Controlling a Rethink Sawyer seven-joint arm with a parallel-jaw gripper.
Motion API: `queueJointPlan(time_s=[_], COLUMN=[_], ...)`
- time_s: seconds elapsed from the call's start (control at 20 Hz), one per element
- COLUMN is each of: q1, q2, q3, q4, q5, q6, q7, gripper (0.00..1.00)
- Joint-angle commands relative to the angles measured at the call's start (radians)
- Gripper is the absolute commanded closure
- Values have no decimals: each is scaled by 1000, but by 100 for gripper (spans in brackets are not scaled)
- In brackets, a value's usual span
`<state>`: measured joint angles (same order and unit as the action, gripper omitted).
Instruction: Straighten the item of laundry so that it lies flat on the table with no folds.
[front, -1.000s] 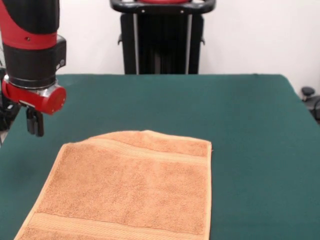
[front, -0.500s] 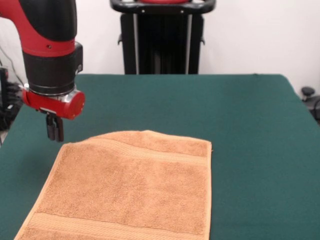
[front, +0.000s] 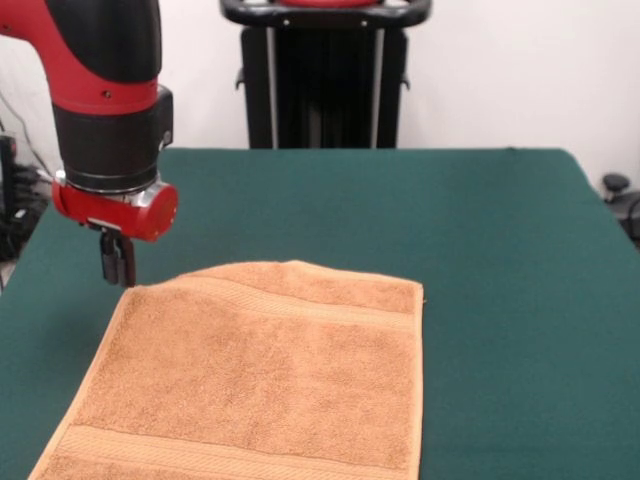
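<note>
Towel (front: 255, 375) on green table (front: 500, 260), far edge perhaps folded; jaws (front: 117, 262) at its corner, state unclear.

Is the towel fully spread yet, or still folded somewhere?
Still folded: the orange-tan terry towel has a flap doubled over along its far edge on the dark green table.

Arm (front: 100, 60): glossy red upper shell, one small dark screw in it. Below, a black cylindrical wrist section. Then a red ring flange with a silver band round its top. Tool (front: 117, 262): small, black, narrow, mounted under the flange. Pedestal (front: 325, 75): black column.
</note>
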<state>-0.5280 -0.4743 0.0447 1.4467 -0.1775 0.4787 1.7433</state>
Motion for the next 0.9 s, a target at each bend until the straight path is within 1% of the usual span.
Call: queueJointPlan(time_s=[0.05, 0.4, 0.55, 0.75, 0.9], q1=[44, 51, 45, 54, 56], q2=[60, 46, 42, 31, 21], q3=[107, 69, 64, 48, 38], q4=[57, 161, 189, 205, 232], q5=[-19, -49, -63, -58, -57], q6=[41, -118, -163, -168, -193], q7=[16, 102, 105, 107, 113], gripper=[100, 100, 100, 100, 100])
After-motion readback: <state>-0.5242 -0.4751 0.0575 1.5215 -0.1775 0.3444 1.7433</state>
